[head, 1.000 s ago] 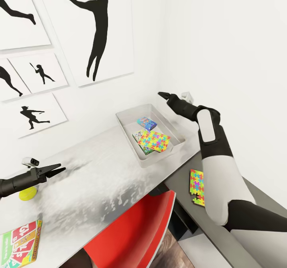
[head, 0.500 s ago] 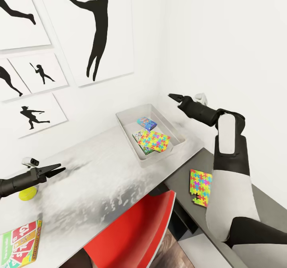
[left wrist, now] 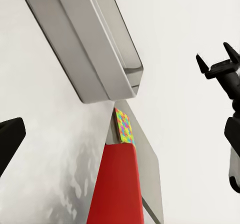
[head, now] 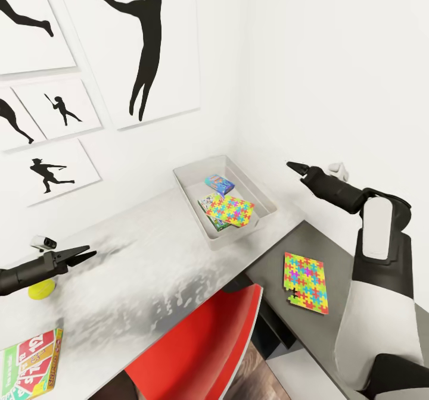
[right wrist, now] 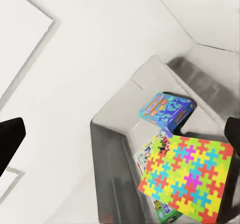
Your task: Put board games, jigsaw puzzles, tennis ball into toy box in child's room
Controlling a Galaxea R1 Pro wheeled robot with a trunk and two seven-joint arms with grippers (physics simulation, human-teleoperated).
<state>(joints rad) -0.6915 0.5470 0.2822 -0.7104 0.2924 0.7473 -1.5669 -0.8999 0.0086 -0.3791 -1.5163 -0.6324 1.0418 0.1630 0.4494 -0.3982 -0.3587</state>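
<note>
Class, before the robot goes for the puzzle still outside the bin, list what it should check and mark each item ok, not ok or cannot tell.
1. Right gripper empty, jaws apart: ok.
2. Loose puzzle flat on the dark lower desk section, uncovered: ok.
3. Right gripper over that puzzle: not ok; it hangs higher, nearer the wall.
4. Toy box has room: ok; one puzzle and two game boxes lie inside, floor spare.
5. Left gripper out of the way: ok, near the ball.
6. All toys boxed: not ok; SKIP-BO box also remains out.
</note>
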